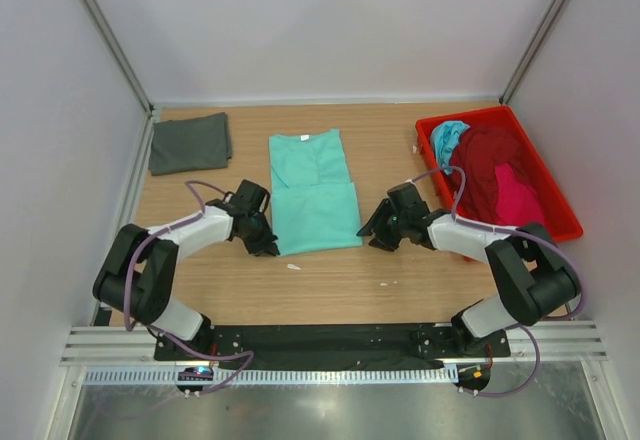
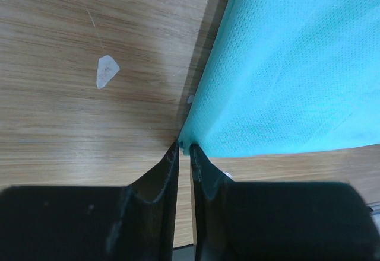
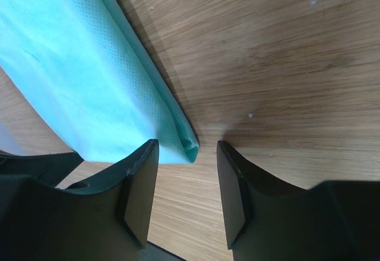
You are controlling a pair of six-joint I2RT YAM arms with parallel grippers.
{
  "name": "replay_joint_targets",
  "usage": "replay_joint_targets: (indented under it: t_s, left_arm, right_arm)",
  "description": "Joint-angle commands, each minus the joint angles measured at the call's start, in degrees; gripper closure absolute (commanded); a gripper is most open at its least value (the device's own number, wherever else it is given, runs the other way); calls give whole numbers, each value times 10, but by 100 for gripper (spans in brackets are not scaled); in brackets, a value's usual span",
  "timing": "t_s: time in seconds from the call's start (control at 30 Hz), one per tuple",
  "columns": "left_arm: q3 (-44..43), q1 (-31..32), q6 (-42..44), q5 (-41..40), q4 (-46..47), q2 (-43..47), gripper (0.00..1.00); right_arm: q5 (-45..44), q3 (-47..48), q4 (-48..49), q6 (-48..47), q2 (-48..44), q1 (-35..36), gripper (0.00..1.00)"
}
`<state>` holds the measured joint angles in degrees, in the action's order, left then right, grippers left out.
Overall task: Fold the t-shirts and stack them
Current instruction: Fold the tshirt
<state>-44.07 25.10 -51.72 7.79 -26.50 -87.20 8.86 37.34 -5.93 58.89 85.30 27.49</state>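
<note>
A mint green t-shirt (image 1: 312, 192) lies partly folded at the table's middle. My left gripper (image 1: 268, 245) is at its near left corner. In the left wrist view the jaws are nearly closed, and the gripper (image 2: 184, 147) pinches the corner of the mint cloth (image 2: 285, 71) at their tips. My right gripper (image 1: 368, 232) is at the near right corner. It is open in the right wrist view (image 3: 187, 145), with the folded corner of the shirt (image 3: 77, 77) between the fingers, untouched. A folded dark grey t-shirt (image 1: 190, 143) lies at the back left.
A red tray (image 1: 470, 116) at the back right holds turquoise (image 1: 447, 140), maroon (image 1: 490, 165) and pink (image 1: 518, 198) shirts in a heap. A small white scrap (image 1: 293, 266) lies on the wood near the shirt's front edge. White walls enclose the table.
</note>
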Motion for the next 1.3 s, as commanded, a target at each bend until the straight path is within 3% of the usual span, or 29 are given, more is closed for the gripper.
replay_joint_targets:
  t_s: [0.0, 0.13, 0.27, 0.47, 0.93, 1.03, 1.17, 1.27]
  left_arm:
    - [10, -1, -2, -23, -12, 22, 87]
    - [2, -1, 0, -26, -29, 37, 82]
    - [2, -1, -28, -65, -52, 74, 66]
    - [61, -1, -101, -35, 25, 120, 56]
    - [112, 8, -158, -33, 85, 97, 55]
    - [114, 15, -164, -41, 90, 96, 56]
    - [123, 20, -171, -50, 87, 104, 63]
    - [134, 21, -174, -67, 84, 116, 70]
  right_arm:
    - [-19, -5, 33, 13, -18, 16, 51]
    - [-24, -13, 37, 17, -16, 31, 53]
    - [-30, -24, 51, 30, -18, 48, 54]
    - [-53, -35, 51, 38, -26, 60, 57]
    - [-86, -53, 76, 39, -21, 76, 72]
    - [-86, -58, 83, 39, -19, 78, 80]
    - [-86, -65, 91, 41, -29, 83, 99]
    - [-110, -74, 100, 49, -42, 93, 99]
